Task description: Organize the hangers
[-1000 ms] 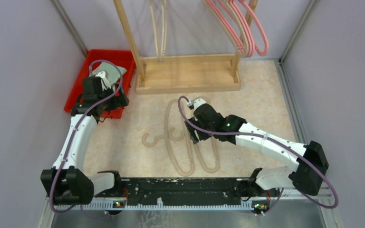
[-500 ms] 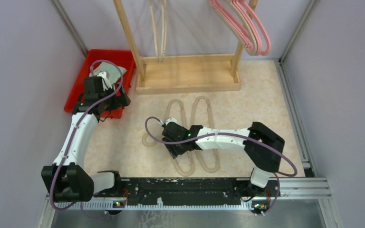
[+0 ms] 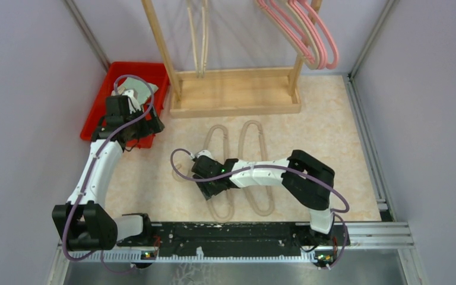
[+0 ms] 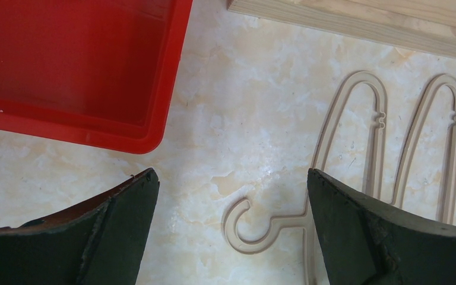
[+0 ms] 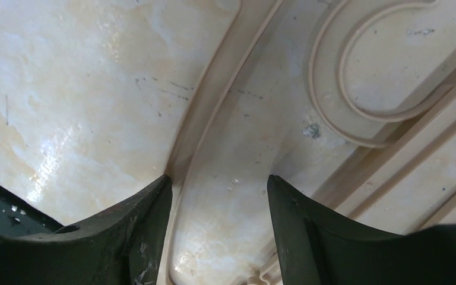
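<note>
Two beige hangers (image 3: 252, 136) lie flat side by side on the table, with one hook (image 3: 181, 176) pointing left. My right gripper (image 3: 206, 187) is open and low over their left part. In the right wrist view a beige hanger arm (image 5: 208, 101) runs just inside the left finger of the gripper (image 5: 218, 184), and a hook (image 5: 356, 89) lies beyond. My left gripper (image 3: 129, 133) is open and empty by the red bin; its wrist view (image 4: 231, 178) shows the hook (image 4: 243, 228) between its jaws, far below. Pink hangers (image 3: 312, 35) and thin beige hangers (image 3: 199, 35) hang on the rack.
The wooden rack's base (image 3: 234, 92) stands at the back centre, also seen in the left wrist view (image 4: 356, 18). A red bin (image 3: 154, 80) sits at the back left, its corner near my left gripper (image 4: 83, 65). Grey walls close in both sides.
My right arm has folded back and swung left, bringing its gripper from the hangers' middle down to their left side near the hook. The hanging pink hangers have shifted slightly. The left arm has not moved.
</note>
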### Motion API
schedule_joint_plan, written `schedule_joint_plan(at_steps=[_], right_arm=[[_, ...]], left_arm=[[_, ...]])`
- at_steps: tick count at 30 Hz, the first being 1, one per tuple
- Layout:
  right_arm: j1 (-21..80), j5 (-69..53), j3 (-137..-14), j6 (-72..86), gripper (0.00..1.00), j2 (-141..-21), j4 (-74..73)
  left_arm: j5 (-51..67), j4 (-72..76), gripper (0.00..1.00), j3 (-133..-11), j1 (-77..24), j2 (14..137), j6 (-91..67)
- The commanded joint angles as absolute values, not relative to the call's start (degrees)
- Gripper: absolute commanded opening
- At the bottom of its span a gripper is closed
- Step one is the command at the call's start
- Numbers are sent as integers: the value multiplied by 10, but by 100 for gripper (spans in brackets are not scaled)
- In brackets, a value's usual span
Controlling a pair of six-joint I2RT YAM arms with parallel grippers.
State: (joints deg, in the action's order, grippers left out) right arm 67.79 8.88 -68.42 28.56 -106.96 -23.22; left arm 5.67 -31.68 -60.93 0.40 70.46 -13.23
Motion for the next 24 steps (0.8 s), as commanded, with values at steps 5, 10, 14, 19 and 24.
schedule_joint_plan(at_steps=[5,10,14,19,24], right_arm=[[696,140,-740,318,60,-1055,-260],[700,183,-754,334,61,-1007,-301],[700,164,-758,337,63,-1012,-299],[703,126,-774,333,63,-1066,-281],[703,127,-805,329,63,-1120,-281]], left_arm=[[67,-306,100,-618,5,702,-129],[70,-307,100,-620,5,702,-130],[68,-306,100,-616,5,698,-131],[69,-311,100,-611,5,693,-132],[69,-313,100,-610,5,686,-132]])
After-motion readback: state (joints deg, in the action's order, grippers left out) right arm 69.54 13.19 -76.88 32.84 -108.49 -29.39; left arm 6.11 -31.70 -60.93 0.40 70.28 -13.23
